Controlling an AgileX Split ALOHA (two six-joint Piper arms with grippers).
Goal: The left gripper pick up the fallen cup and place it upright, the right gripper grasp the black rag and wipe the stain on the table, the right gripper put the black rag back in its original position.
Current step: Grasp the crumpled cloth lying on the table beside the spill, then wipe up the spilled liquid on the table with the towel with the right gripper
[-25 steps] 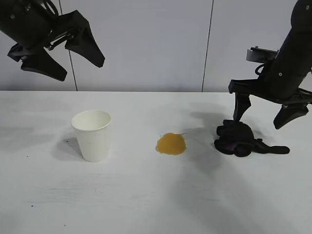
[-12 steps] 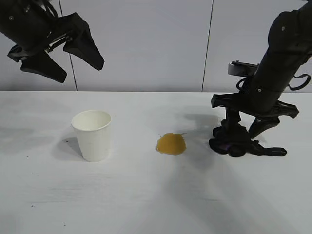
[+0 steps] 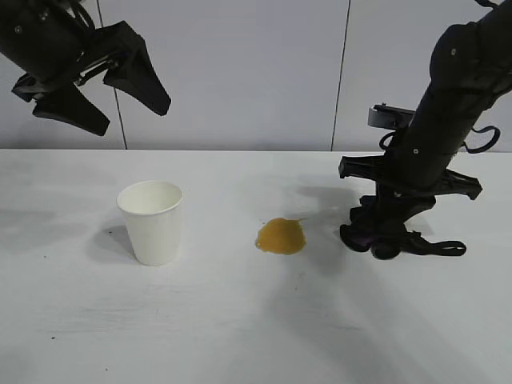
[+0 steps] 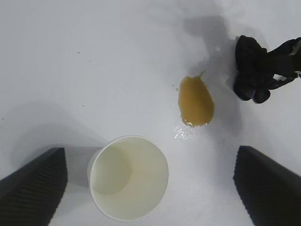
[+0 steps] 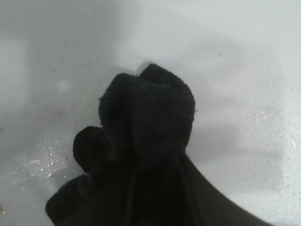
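The white paper cup stands upright on the white table, left of centre. My left gripper hangs open and empty high above it; its fingers flank the cup from above in the left wrist view. The yellow-brown stain lies at mid-table. My right gripper is down on the black rag, right of the stain, with its fingers closed around the lump. The rag's thin tail trails right. The rag takes up the middle of the right wrist view.
A grey panelled wall stands behind the table. Bare tabletop lies between the cup and the stain and along the front. The stain and the rag also show in the left wrist view.
My right gripper has come down over the rag and drawn its fingers together on it, nudging the rag slightly left. The left gripper and the cup have not moved.
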